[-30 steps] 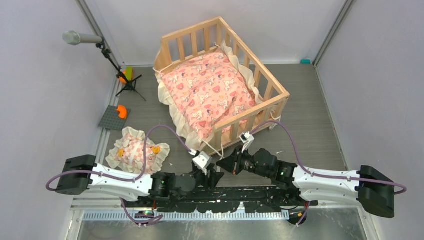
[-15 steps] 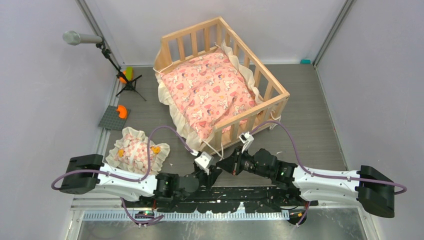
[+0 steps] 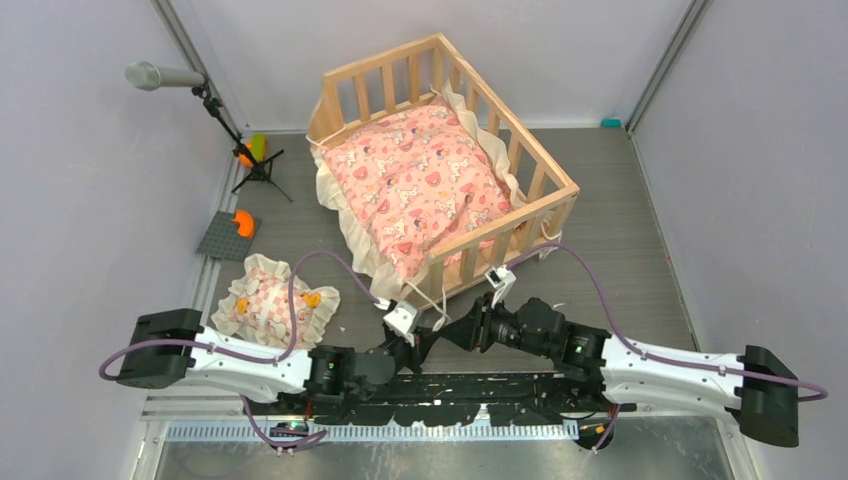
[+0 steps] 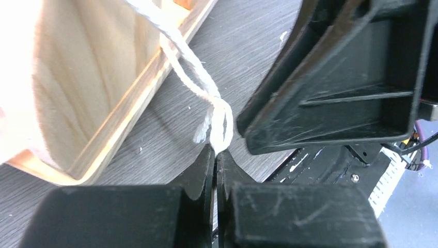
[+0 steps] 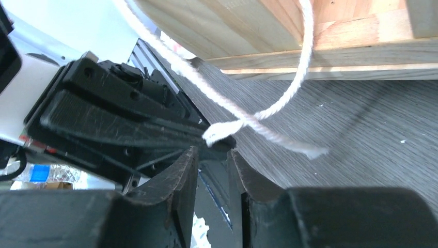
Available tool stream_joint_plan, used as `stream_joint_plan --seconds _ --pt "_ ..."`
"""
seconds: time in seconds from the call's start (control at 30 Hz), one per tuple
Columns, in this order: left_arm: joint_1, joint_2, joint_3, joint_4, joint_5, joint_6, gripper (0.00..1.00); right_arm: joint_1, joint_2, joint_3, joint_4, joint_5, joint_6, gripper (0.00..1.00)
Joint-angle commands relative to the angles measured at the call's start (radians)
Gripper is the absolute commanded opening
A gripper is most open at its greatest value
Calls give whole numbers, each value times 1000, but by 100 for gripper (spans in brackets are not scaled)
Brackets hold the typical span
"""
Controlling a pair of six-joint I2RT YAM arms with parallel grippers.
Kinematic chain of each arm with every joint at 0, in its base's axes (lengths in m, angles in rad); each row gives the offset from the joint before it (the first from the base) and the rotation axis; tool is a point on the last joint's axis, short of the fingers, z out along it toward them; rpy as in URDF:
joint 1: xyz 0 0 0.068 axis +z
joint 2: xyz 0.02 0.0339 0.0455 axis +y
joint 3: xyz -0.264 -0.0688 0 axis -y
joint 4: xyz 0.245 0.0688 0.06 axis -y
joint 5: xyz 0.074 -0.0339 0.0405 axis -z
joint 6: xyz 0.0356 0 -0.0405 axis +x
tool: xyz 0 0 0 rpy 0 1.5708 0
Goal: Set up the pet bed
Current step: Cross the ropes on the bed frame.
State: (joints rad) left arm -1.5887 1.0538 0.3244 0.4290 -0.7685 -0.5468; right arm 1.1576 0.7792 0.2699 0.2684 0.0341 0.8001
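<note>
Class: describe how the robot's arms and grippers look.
The left arm and right arm are white with black joints and boxy black bases. A purple cable loops along each; a white camera sits on each wrist. The left gripper and right gripper are black, with scuffed fingers.

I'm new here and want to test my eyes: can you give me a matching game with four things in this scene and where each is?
1. pink cushion
2. small pillow
3. white string
4. microphone

a. pinched by the left fingers
b. on a stand
c. inside the wooden bed
d. flat on the table

Pairs: 1-c, 2-d, 3-a, 4-b.
</note>
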Motion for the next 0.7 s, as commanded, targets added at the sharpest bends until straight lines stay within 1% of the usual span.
stream_joint_plan --seconds 0.0,0.13,0.2,0.3,0.4,0.5,0.67 --pt "-2 -57 6 -9 -74 -18 0 7 -126 37 -140 -2 -17 34" --pt "-2 -85 2 -26 -76 -8 0 6 -210 7 -170 24 25 34" --pt "-2 -93 6 -32 -76 -3 0 5 -230 -2 -185 44 27 29" --pt "-2 -101 12 -42 -73 -1 0 6 -241 16 -249 50 -73 25" --pt "-2 -104 20 -57 -65 1 0 7 -242 32 -292 83 -164 25" --pt "-2 -107 30 -70 -56 1 0 7 -228 31 -274 81 -237 26" --pt "-2 -110 43 -88 -32 -5 0 7 -172 20 -183 55 -312 26"
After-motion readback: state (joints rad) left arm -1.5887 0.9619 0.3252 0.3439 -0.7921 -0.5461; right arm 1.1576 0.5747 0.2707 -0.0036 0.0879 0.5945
